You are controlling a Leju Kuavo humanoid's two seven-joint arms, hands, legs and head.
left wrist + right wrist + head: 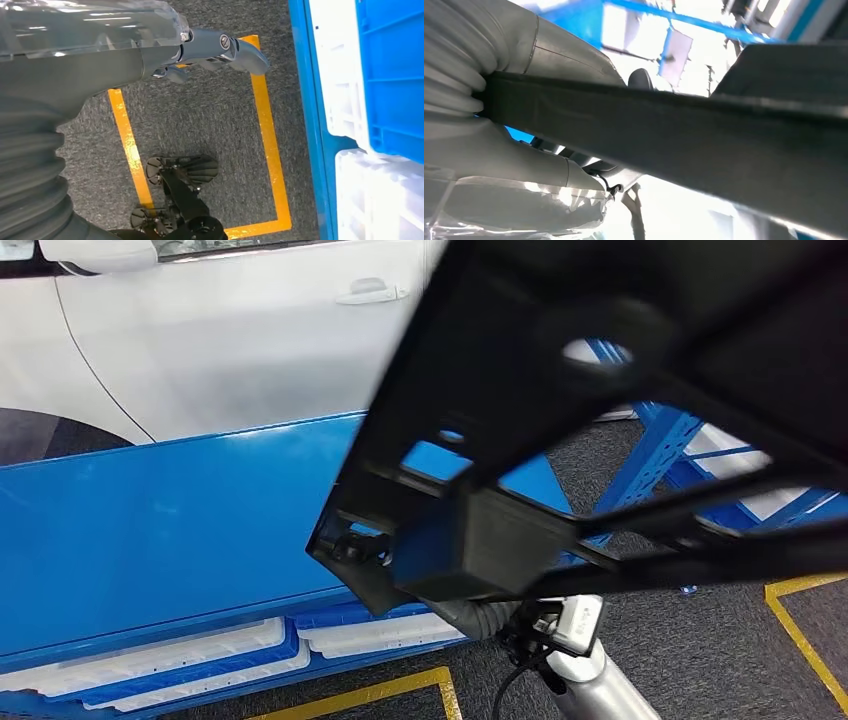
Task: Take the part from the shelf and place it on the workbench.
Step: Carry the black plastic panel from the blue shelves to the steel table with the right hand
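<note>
A large black plastic part (600,390), a frame with openings and a boxy block, hangs close in front of the head camera, above the near right end of the blue workbench (150,530). My right arm rises beneath it, and its wrist (565,625) meets the part's underside. In the right wrist view the right hand (529,160) grips a black bar of the part (704,145), grey hand surfaces on both sides of it. My left hand (220,50) hangs over the floor, fingers loosely extended and holding nothing.
A white car (230,330) stands behind the workbench. White and blue trays (180,660) sit under its top. The blue shelf frame (660,450) is at the right. Yellow floor tape (800,630) marks the grey carpet, and blue and white crates (390,75) stand near the left hand.
</note>
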